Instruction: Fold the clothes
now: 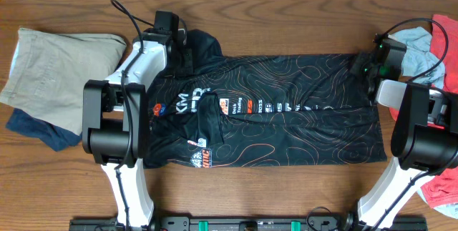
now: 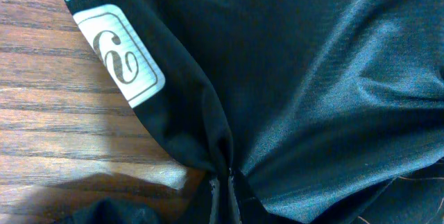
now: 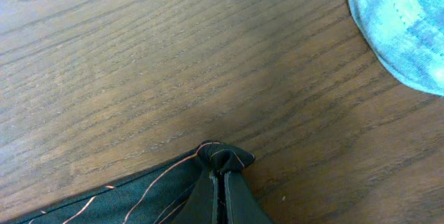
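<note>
The clothes, a black jersey (image 1: pixel 286 109) with thin orange lines and white and orange logos, lie spread flat across the middle of the table. My left gripper (image 1: pixel 187 51) sits at the jersey's far left end, shut on a pinch of black fabric (image 2: pixel 312 78) that gathers into folds at the left gripper (image 2: pixel 229 177); a white label (image 2: pixel 119 56) lies beside it. My right gripper (image 1: pixel 362 65) is at the far right corner. In the right wrist view the right gripper (image 3: pixel 220 177) is shut on a bunched bit of the orange-lined hem (image 3: pixel 223 156).
A beige garment (image 1: pixel 54 70) lies at the left edge on top of a navy one (image 1: pixel 43 132). A light blue cloth (image 1: pixel 415 45) (image 3: pixel 406 23) and red cloth (image 1: pixel 447 34) are piled at the right edge. More red cloth (image 1: pixel 444 188) lies near the right arm's base.
</note>
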